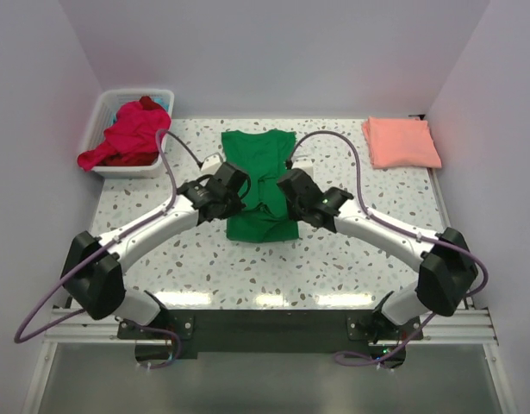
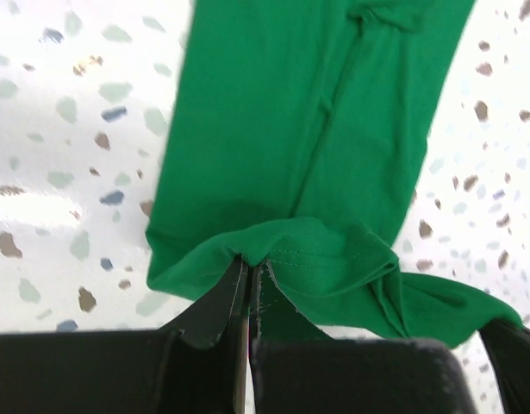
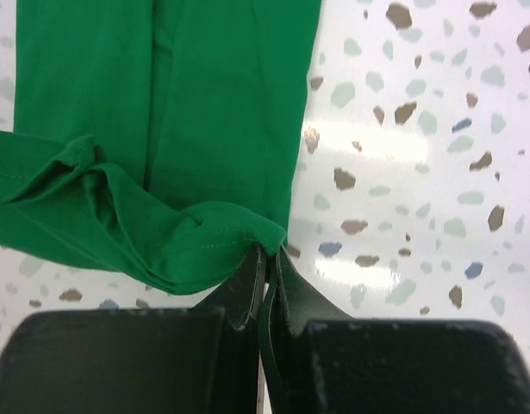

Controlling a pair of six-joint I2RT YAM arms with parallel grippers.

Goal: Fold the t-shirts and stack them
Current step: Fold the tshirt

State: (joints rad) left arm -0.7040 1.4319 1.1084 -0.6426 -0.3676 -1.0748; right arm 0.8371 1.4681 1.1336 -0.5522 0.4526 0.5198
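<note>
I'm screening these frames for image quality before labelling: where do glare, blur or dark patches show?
Top external: evenly lit and sharp, with pale reflections along the near edge of the table. Left wrist: glare whitens the table beside the green t-shirt; the left pincer is a dark mass. Right wrist: glare on the table beside the shirt; the right pincer is equally dark.

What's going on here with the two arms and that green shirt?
Two robot arms are folding laundry. The left gripper and the right gripper are each shut on the near hem of the green t-shirt, which lies as a narrow strip on the table. A salmon-pink t-shirt lies folded at the far right corner; red and magenta ones sit in the white basket at far left.
</note>
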